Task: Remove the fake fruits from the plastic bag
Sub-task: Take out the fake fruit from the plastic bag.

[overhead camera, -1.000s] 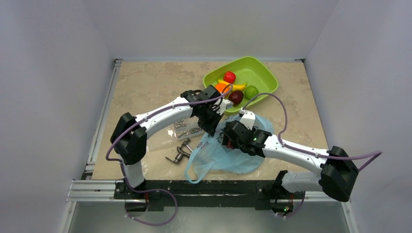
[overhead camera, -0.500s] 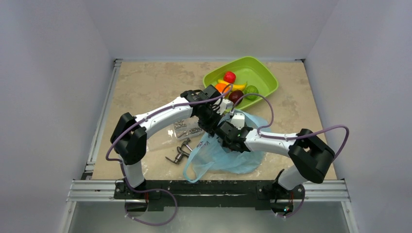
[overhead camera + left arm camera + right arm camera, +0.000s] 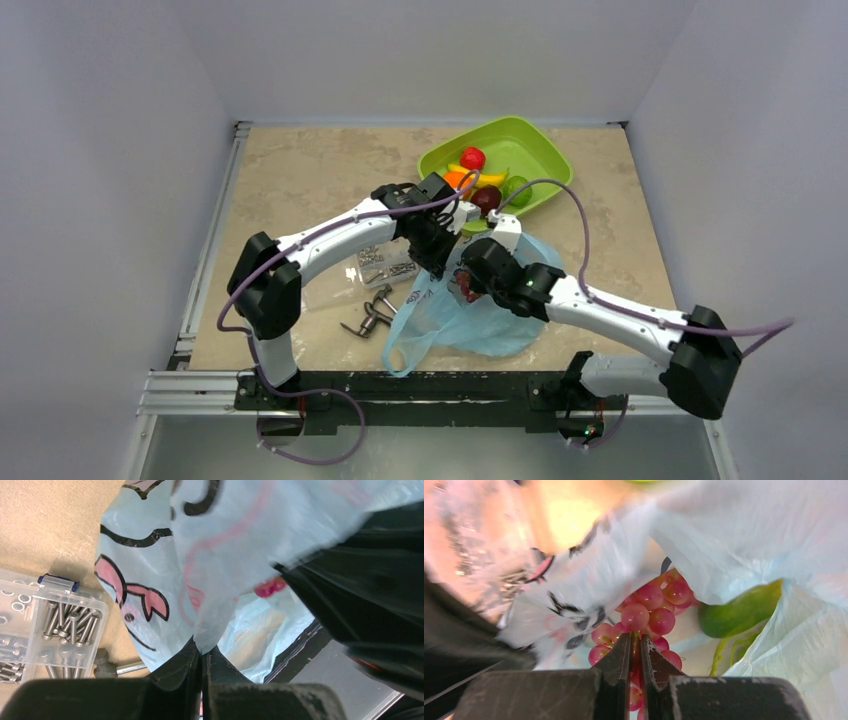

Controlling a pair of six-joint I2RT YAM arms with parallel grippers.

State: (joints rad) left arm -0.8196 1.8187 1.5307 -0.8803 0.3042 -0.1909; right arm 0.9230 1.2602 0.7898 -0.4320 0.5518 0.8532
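Right tool [image 3: 635,642]: spread a second ago, now pressed together, pinching the red grapes [image 3: 649,607] inside the mouth of the bag [image 3: 480,325].
Right arm [image 3: 620,310]: elbow has swung back out to the right since half a second ago.
Left tool [image 3: 201,654]: pressed together on a fold of the bag, holding that edge up.
Bag: light blue, on the desk [image 3: 300,170], near middle, between the two arms.
Green piece [image 3: 739,612]: in the bag, just right of the grapes.
Tray [image 3: 545,150]: green, far right; holds a banana [image 3: 482,177], orange [image 3: 455,180], plum [image 3: 486,198], a red fruit [image 3: 473,158] and a green fruit [image 3: 517,188].
Screw box [image 3: 50,625]: left of the bag, near grey metal parts [image 3: 372,312].
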